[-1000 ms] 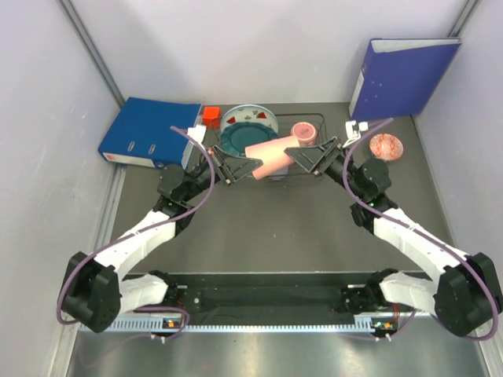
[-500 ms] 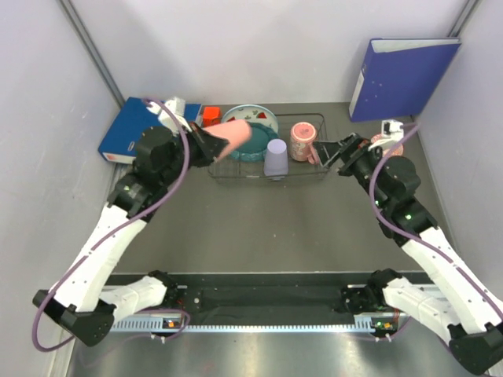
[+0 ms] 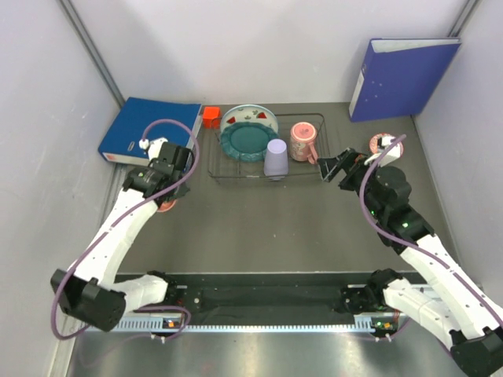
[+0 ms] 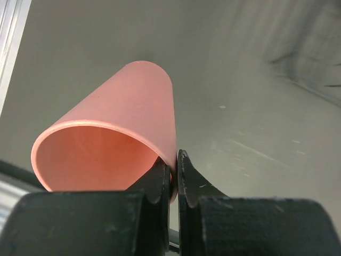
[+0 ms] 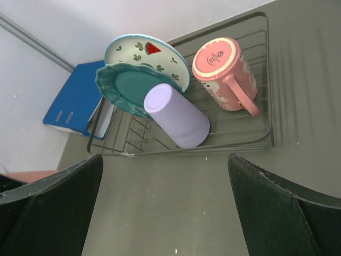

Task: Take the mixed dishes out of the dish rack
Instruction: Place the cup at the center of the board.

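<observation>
While left hand (image 4: 175, 160) pinches rim of salmon cup (image 4: 122, 122), clear of dish rack (image 5: 213, 148) | right hand (image 5: 165, 160) spread near rack's right edge

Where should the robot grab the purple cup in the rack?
I'd pinch the purple cup across its round sides, coming from above. It stands upside down with its closed bottom up, so there's no rim to hook, and the teal plate leans close behind it.

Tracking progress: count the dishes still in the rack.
4 in the rack: teal plate and white plate standing left, lavender cup centre, pink mug right. Others may hide behind.
</observation>
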Controlling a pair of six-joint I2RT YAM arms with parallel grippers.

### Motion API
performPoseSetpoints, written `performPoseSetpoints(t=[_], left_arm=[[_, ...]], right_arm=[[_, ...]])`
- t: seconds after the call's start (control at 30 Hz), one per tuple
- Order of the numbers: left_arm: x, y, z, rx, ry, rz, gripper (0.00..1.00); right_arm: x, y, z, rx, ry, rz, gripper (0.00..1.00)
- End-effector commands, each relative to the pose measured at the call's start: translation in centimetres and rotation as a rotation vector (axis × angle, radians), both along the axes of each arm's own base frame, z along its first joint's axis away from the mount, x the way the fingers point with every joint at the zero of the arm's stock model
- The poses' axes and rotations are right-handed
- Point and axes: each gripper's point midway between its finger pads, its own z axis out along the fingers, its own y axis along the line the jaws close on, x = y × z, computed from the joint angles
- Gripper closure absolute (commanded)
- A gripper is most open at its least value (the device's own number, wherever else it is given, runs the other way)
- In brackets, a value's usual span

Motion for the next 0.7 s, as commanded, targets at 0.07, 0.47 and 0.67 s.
performPoseSetpoints(t=[0.07, 0.47, 0.67], left_arm=[[2.5, 2.0, -3.1, 0.016, 0.08, 0.086, 1.0], [9.7, 6.0, -5.7, -0.126, 0.181, 0.214, 1.0], [12.3, 8.1, -6.3, -0.195, 0.164, 0.283, 1.0]], right_arm=[[-0.9, 0.1, -0.2, 0.005, -0.027, 0.027, 0.0], [-0.3, 0.8, -1.8, -0.016, 0.008, 0.051, 0.01], [-0.1, 1.2, -2.6, -0.025, 0.031, 0.068, 0.0]])
